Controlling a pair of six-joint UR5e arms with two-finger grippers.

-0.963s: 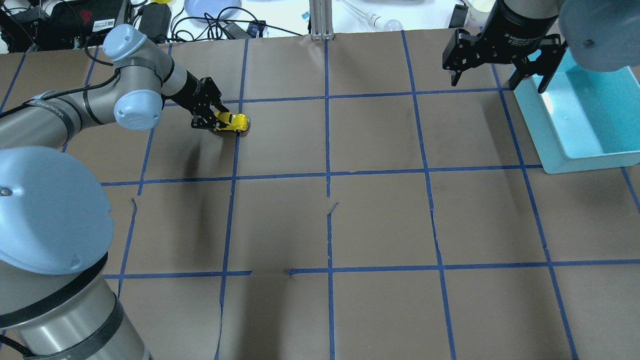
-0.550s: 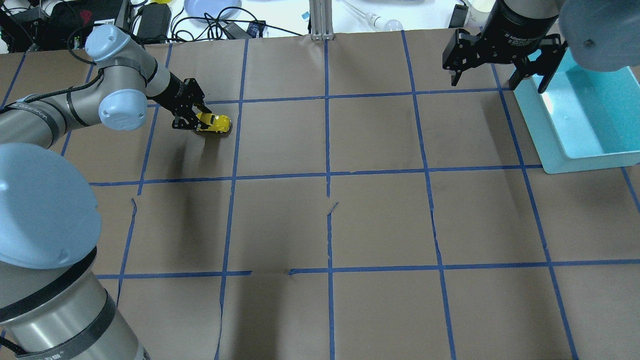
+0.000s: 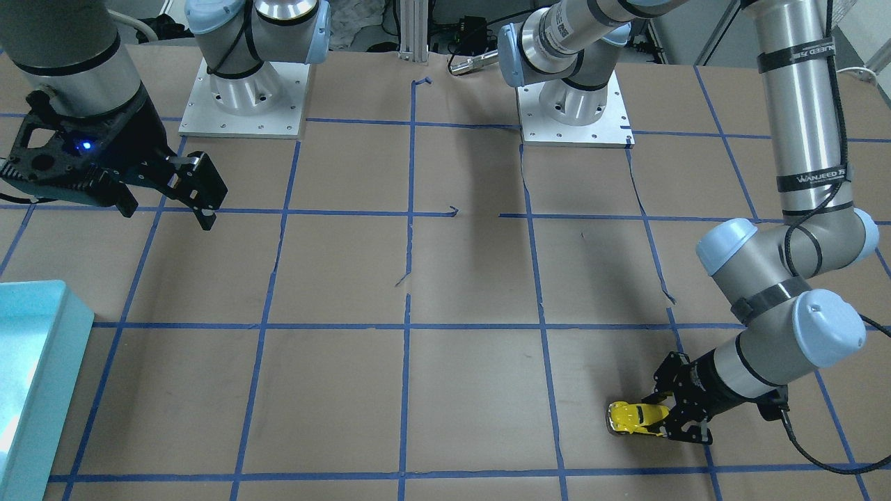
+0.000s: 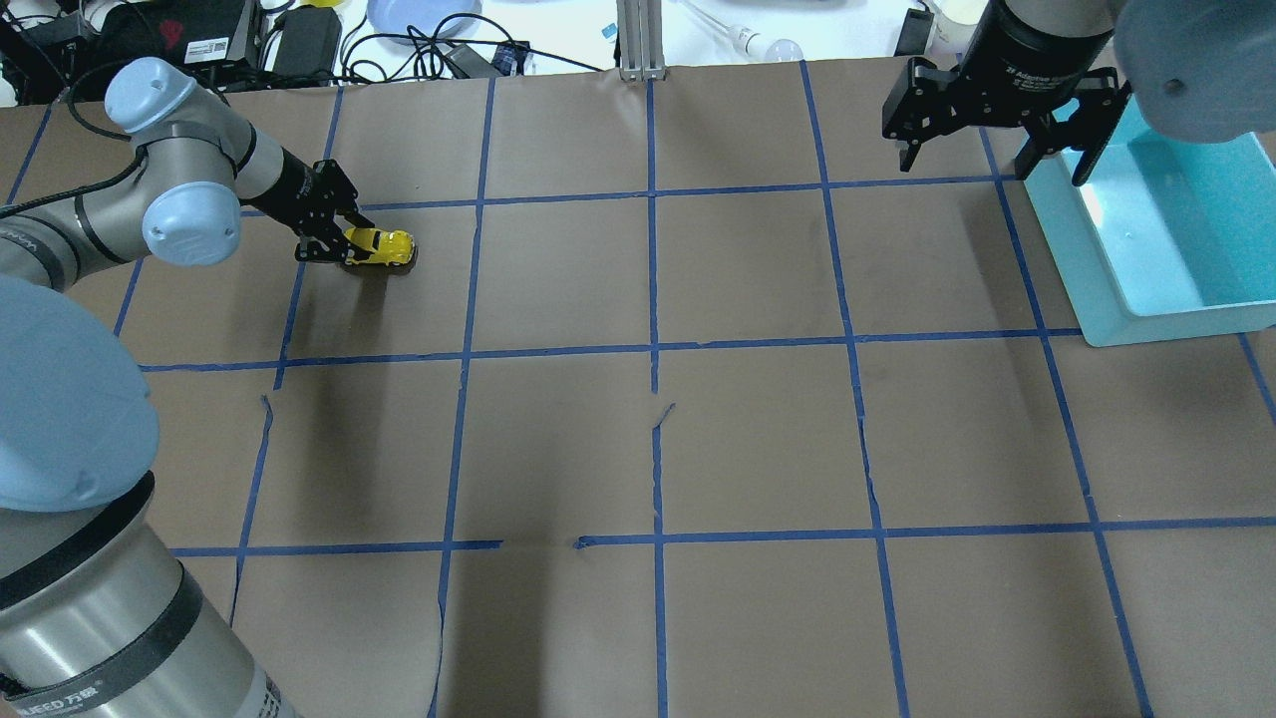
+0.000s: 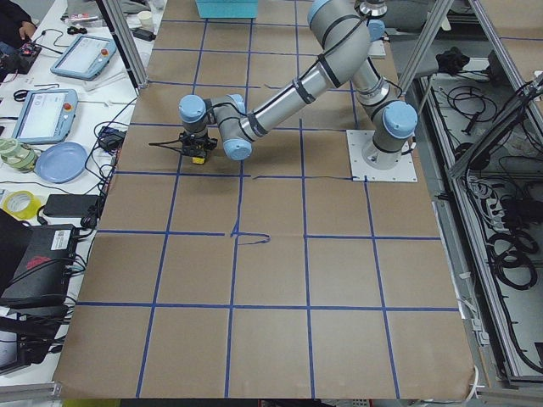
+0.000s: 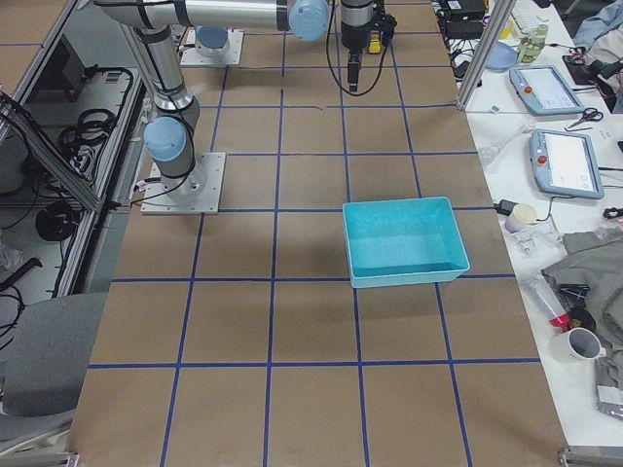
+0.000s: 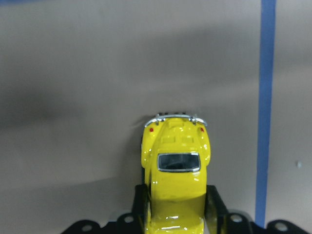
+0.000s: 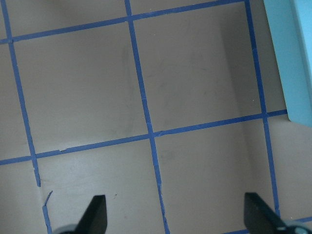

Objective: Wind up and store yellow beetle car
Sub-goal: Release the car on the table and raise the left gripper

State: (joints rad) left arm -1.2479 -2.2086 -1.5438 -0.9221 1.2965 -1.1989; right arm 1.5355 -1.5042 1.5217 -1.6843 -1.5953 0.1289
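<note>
The yellow beetle car (image 4: 381, 246) is low on the brown paper at the far left of the table. My left gripper (image 4: 349, 242) is shut on it, reaching down from above. In the left wrist view the car (image 7: 176, 168) sits between the two black fingers (image 7: 140, 201), chrome bumper pointing away. It also shows in the front-facing view (image 3: 633, 417) with the left gripper (image 3: 665, 419) behind it. My right gripper (image 4: 990, 165) is open and empty, hovering at the far right beside the turquoise bin (image 4: 1176, 307). Its spread fingertips (image 8: 96, 214) show above bare paper.
The turquoise bin (image 6: 404, 275) is open-topped and looks empty; it also shows at the left edge of the front-facing view (image 3: 42, 334). Blue tape lines grid the brown paper. Cables, a blue plate (image 4: 419, 15) and gear lie beyond the far edge. Both arm bases (image 3: 240, 97) stand on the near side.
My left gripper has drawn the car steadily to the left along the table, crossing a blue tape line. The right arm has not moved.
</note>
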